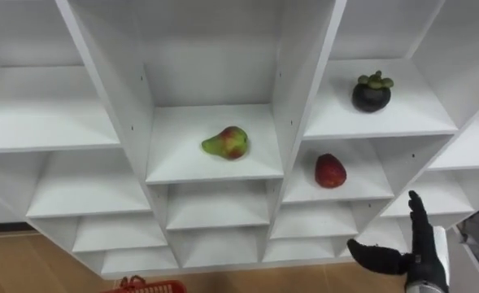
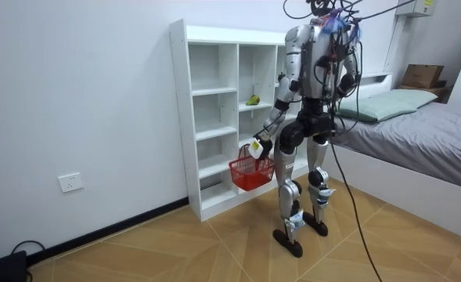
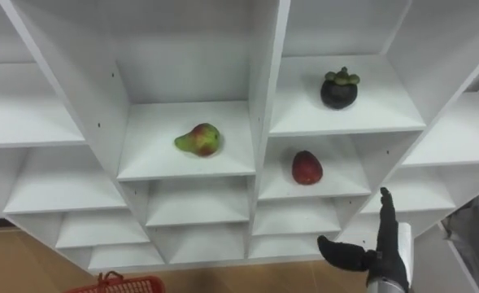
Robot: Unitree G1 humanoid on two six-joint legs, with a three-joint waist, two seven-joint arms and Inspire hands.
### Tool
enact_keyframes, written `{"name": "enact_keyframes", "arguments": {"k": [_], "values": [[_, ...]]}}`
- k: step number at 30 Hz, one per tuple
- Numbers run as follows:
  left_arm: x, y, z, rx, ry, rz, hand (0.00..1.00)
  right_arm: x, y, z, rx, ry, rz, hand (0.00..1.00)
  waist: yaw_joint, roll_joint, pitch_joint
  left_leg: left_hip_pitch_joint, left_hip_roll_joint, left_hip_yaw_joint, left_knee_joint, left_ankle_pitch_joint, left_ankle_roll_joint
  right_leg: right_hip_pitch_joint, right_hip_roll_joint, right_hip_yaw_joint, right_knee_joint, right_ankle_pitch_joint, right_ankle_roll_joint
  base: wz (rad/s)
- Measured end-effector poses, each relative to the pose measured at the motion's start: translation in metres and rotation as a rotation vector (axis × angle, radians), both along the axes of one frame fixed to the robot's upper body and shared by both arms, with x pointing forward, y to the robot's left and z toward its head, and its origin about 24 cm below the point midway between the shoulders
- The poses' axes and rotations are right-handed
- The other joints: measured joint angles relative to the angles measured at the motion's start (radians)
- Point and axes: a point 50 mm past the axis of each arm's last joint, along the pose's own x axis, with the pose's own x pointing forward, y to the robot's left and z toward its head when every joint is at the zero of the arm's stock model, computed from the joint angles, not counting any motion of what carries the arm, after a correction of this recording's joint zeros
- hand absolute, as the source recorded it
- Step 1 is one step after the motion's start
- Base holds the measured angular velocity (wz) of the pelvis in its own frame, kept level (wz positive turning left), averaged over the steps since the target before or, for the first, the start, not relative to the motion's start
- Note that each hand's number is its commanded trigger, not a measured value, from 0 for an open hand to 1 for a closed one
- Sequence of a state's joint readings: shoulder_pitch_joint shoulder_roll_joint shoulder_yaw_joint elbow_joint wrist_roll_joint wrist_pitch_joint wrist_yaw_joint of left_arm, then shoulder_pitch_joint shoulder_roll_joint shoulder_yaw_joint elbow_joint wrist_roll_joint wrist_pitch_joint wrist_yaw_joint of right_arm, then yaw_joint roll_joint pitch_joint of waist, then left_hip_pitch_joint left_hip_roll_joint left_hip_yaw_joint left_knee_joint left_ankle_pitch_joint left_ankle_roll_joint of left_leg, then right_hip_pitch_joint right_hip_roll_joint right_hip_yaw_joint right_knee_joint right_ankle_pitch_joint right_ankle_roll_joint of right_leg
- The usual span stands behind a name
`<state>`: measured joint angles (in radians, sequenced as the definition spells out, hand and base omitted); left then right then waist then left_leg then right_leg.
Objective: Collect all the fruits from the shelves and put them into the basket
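Three fruits sit on the closet (image 1: 304,73) shelves: a pear (image 1: 225,143) on its side in the middle column, long axis running left to right, a dark mangosteen (image 1: 372,92) up in the right column, and a red fruit (image 1: 330,171) in the compartment directly below it. The red fruit is the one to watch, since it lies up and to the left of the right hand (image 1: 418,259), nearer to it than either of the others. That hand hangs low in front of the bottom shelves, open, fingers straight up and thumb spread wide, holding nothing. Over on the other side the left hand (image 2: 256,147) is closed on the handle of the red basket (image 2: 251,174), which hangs at knee height clear of the floor. My call is a right-arm reach, rising and drifting left into that compartment.
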<state>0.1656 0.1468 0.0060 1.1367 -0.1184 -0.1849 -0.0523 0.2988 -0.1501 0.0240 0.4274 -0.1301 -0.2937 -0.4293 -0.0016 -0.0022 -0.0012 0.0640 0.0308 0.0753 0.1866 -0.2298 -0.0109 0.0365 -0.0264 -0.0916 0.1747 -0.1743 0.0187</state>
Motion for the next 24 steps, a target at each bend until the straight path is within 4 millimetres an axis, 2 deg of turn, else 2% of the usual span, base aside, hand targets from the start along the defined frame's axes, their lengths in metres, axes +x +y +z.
{"name": "enact_keyframes", "arguments": {"k": [1, 3, 5, 7, 8, 9, 11, 13, 17, 24], "values": [[0.000, -0.001, 0.000, -0.003, -0.003, 0.001, 1.00, 0.004, 0.001, 0.006, -0.008, -0.031, 0.007, 0.00, -0.001, 0.008, 0.0015, -0.001, 0.001, 0.005, -0.001, 0.000, 0.000, -0.004, 0.002, 0.007, 0.002, 0.001, 0.000, -0.17], [-0.001, -0.001, 0.000, -0.006, -0.003, 0.002, 1.00, 0.011, 0.004, 0.019, -0.025, -0.094, 0.025, 0.00, -0.007, 0.011, 0.0007, 0.000, 0.001, 0.005, -0.001, 0.000, 0.000, -0.004, 0.002, 0.007, 0.003, 0.001, 0.000, -0.04], [0.000, -0.001, 0.000, -0.011, -0.003, -0.004, 1.00, 0.026, 0.011, 0.048, -0.035, -0.237, 0.064, 0.00, -0.005, 0.009, 0.0007, 0.005, 0.001, 0.005, -0.002, 0.000, 0.000, -0.005, 0.003, 0.009, 0.004, 0.001, 0.000, 0.00], [0.000, 0.000, 0.000, -0.016, -0.003, -0.009, 1.00, 0.034, 0.018, 0.067, -0.038, -0.331, 0.103, 0.00, -0.003, 0.006, -0.0003, 0.011, 0.001, 0.005, -0.002, 0.000, 0.000, -0.004, 0.003, 0.008, 0.000, 0.001, 0.000, 0.00], [0.000, 0.000, 0.000, -0.017, -0.004, -0.009, 1.00, 0.036, 0.021, 0.073, -0.035, -0.362, 0.123, 0.00, 0.003, 0.002, -0.0036, 0.016, 0.001, 0.005, -0.004, 0.000, 0.000, 0.001, 0.004, 0.008, -0.002, 0.001, 0.000, 0.00], [0.000, 0.000, 0.000, -0.018, -0.004, -0.010, 1.00, 0.037, 0.023, 0.074, -0.035, -0.369, 0.131, 0.00, 0.005, -0.001, -0.0045, 0.018, 0.002, 0.005, -0.006, 0.000, 0.000, 0.002, 0.004, 0.009, -0.002, 0.001, 0.000, 0.00], [-0.004, -0.001, -0.001, -0.021, 0.008, -0.020, 1.00, 0.037, 0.028, 0.073, -0.044, -0.363, 0.156, 0.00, 0.009, -0.012, -0.0007, 0.016, 0.002, 0.005, -0.008, 0.000, 0.000, 0.000, 0.004, 0.009, 0.000, 0.001, 0.000, 0.00], [-0.006, 0.001, 0.000, -0.015, 0.010, -0.017, 1.00, 0.036, 0.032, 0.072, -0.052, -0.354, 0.179, 0.00, 0.008, -0.017, -0.0026, 0.015, 0.002, 0.006, -0.009, 0.000, 0.000, 0.000, 0.004, 0.009, 0.001, 0.001, 0.000, 0.00], [-0.006, 0.001, 0.000, -0.012, 0.011, -0.021, 1.00, 0.037, 0.035, 0.074, -0.090, -0.361, 0.206, 0.00, 0.009, -0.016, -0.0023, 0.013, 0.002, 0.007, -0.017, 0.000, 0.001, -0.003, 0.005, 0.010, 0.010, 0.001, 0.000, -0.01], [-0.004, 0.000, 0.000, -0.015, 0.012, -0.045, 1.00, 0.044, 0.038, 0.097, -0.132, -0.472, 0.214, 0.00, 0.013, -0.004, 0.0002, 0.012, 0.006, 0.007, -0.019, 0.000, 0.000, -0.004, 0.009, 0.009, 0.009, 0.002, -0.001, 0.00]]}}
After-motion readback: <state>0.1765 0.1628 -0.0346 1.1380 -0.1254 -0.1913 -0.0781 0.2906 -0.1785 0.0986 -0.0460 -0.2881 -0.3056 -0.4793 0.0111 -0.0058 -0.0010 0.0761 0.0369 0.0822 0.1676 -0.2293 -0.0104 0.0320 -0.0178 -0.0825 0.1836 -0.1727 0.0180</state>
